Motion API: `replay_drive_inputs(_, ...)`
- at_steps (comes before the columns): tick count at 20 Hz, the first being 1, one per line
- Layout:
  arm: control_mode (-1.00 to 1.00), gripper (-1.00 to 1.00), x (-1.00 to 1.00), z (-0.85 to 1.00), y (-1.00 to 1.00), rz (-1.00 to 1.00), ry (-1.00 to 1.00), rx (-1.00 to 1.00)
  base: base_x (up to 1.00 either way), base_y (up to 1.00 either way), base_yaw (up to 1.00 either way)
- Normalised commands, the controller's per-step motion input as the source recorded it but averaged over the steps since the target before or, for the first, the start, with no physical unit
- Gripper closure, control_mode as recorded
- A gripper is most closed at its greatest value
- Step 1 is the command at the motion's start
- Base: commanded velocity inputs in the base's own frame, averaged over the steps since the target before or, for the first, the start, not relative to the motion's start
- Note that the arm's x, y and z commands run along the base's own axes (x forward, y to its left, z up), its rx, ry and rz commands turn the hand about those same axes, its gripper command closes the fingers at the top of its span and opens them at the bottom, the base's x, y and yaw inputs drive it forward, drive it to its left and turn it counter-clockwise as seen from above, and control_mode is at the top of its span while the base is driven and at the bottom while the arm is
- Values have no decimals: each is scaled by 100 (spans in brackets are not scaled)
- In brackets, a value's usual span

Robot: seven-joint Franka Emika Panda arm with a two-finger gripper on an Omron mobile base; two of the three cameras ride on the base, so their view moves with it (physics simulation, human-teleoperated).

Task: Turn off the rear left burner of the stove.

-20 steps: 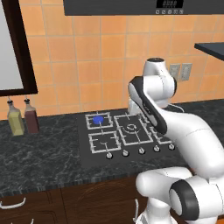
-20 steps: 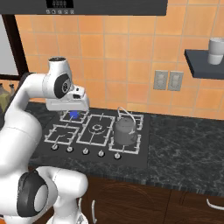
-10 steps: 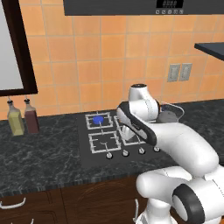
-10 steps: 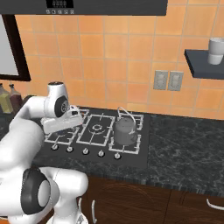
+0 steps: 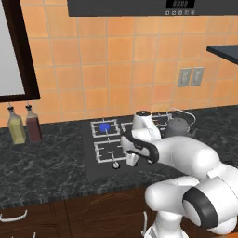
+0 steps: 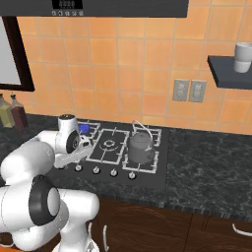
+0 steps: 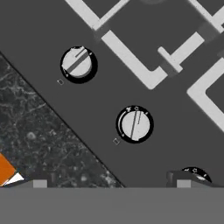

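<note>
Two-finger dark gripper [image 7: 109,179] hangs low over front edge of flat black glass stove [image 5: 93,167], fingertips [image 7: 39,179] spread wide w/ nothing between; round silver knob [image 7: 134,124] lies just ahead of them, 2nd silver knob [image 7: 78,64] further off. Rear left burner [image 5: 104,127], small square light-grey grate w/ blue-glowing cap, sits at back left of cooktop, well apart from gripper. Grey kettle [image 6: 140,146] on right-side grate.

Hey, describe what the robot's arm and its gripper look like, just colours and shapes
The arm is built of thick, rounded, glossy white segments with dark grey to black bands at the joints; a big round joint near the base has a dark ring. No cables or markings can be made out. The gripper ends in two small, dark grey, blocky fingertips, seen in the hand view.
</note>
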Motion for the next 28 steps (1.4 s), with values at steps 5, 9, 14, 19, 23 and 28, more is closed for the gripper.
replay_drive_inputs(5, -100, -100, 25, -20, 11, -2, 7, 0, 0, 0, 0)
replay_drive_inputs(9, -100, -100, 18, -15, 0, 0, 3, 0, 0, 0, 0)
replay_drive_inputs(14, -100, -100, 10, -31, 0, 0, 0, 0, 0, 0, 0)
replay_drive_inputs(19, -100, -100, 5, -21, 0, 0, 0, 0, 0, 0, 0)
replay_drive_inputs(23, -100, -100, 14, -5, 0, 0, 0, 0, 0, 0, 0)
replay_drive_inputs(28, -100, -100, 0, -16, 8, 0, 0, -1, 0, 0, 0)
